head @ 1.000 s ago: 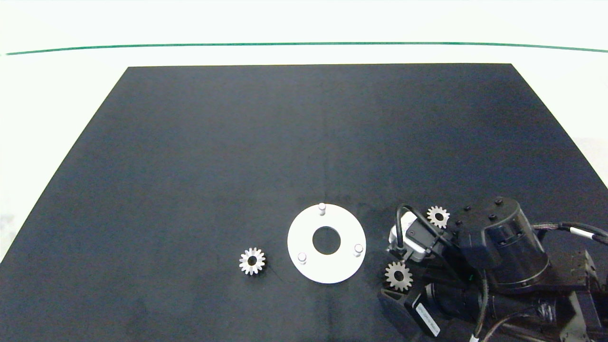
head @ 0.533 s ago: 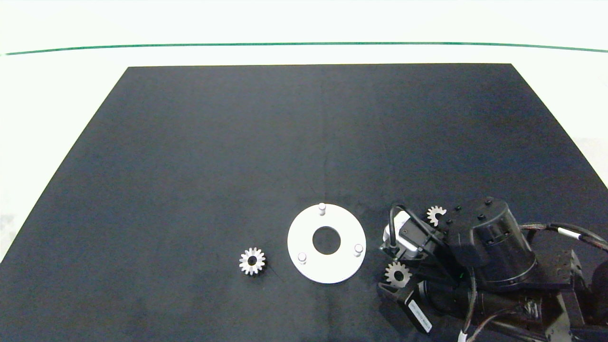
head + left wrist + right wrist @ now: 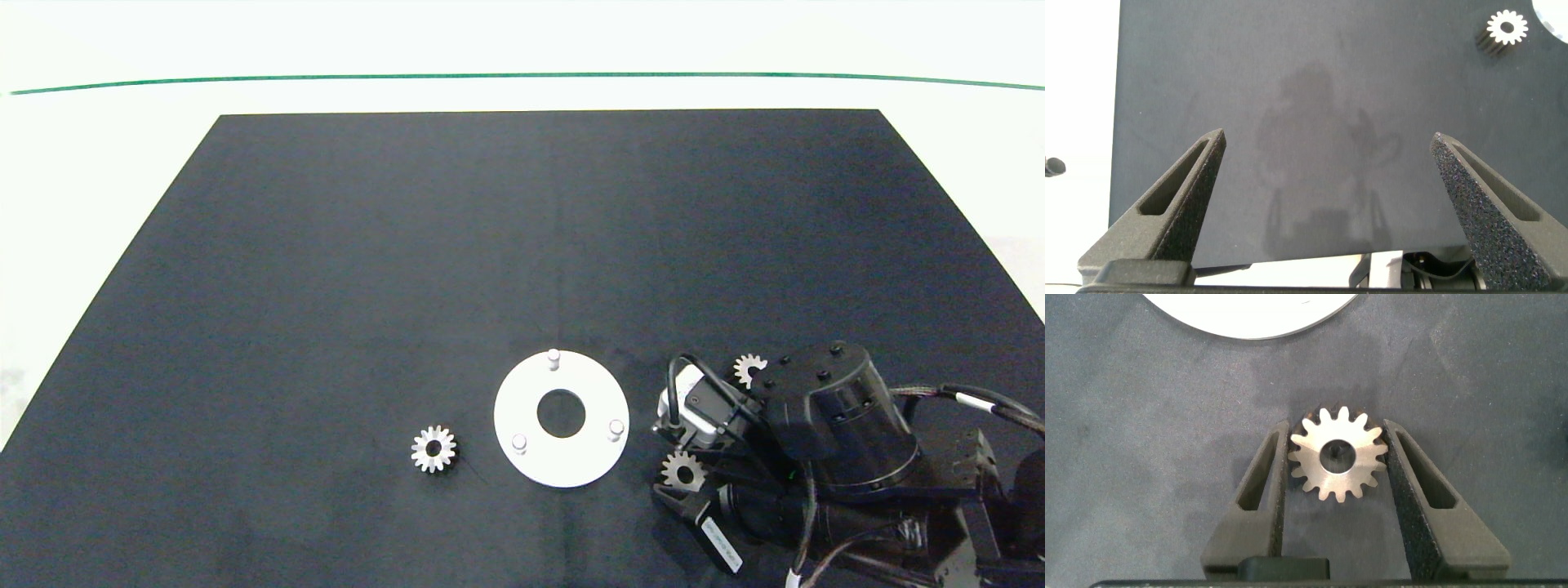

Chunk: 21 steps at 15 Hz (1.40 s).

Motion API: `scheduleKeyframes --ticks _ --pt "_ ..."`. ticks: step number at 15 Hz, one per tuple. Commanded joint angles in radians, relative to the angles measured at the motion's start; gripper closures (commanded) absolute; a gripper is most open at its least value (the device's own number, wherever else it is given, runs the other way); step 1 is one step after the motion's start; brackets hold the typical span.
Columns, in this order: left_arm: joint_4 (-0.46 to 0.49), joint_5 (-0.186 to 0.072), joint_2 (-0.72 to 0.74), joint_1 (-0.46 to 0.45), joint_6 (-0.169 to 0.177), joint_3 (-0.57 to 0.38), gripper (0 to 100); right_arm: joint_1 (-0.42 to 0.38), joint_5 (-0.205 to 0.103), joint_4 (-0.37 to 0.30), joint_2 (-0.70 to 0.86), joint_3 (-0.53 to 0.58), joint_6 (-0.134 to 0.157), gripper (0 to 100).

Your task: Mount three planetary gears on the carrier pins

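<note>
**Right gripper closing around a gear beside the carrier disc**

Down near the front edge of the black mat [image 3: 326, 269], the right arm is reaching in from the right edge, its wrist bent over so the right gripper [image 3: 1337, 437] is pointing down at the surface. Its two grey fingers [image 3: 1267, 469] are bracketing a small silver-grey toothed metal gear [image 3: 1337, 453] lying flat on the mat, with the finger faces sitting right at the tooth tips on both sides; the gear is resting on the mat just right of the flat white ring-shaped disc [image 3: 588, 453].

Three short pale pins [image 3: 553, 358] are standing upright on that disc, all of them bare. A second matching gear [image 3: 747, 368] is lying farther back on the right, half hidden behind the arm's dark housing. A third gear [image 3: 433, 448] is lying flat to the left of the disc, apart from it.

The left gripper [image 3: 1331, 175] is hanging above bare mat toward the left edge, its fingers spread wide with nothing between them, and the third gear is showing far off in its view.
</note>
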<state>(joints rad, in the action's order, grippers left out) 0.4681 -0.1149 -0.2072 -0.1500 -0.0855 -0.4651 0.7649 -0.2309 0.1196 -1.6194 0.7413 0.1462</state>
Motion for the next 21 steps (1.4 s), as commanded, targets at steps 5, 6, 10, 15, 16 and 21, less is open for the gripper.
scheduleKeyframes --ticks 5,6,10,15,16,21 --pt "0.001 0.000 -0.001 0.001 0.000 0.000 0 0.001 -0.004 0.000 0.006 0.000 0.003 78" --pt "0.001 -0.002 0.000 0.001 0.000 0.000 0 0.001 -0.004 -0.001 0.009 0.000 0.003 80" --pt "0.003 -0.002 0.002 0.001 0.000 0.000 0 0.001 -0.002 -0.005 0.012 -0.002 0.003 87" --pt "0.003 -0.002 -0.001 0.001 -0.002 0.000 0 0.002 -0.005 0.000 0.016 0.004 0.006 93" --pt "0.003 -0.002 -0.001 0.001 -0.002 0.000 0 0.002 -0.005 -0.011 0.029 0.027 0.009 93" --pt "0.003 0.000 -0.001 0.003 -0.002 0.000 0 0.040 -0.007 -0.210 0.049 0.216 0.010 93"
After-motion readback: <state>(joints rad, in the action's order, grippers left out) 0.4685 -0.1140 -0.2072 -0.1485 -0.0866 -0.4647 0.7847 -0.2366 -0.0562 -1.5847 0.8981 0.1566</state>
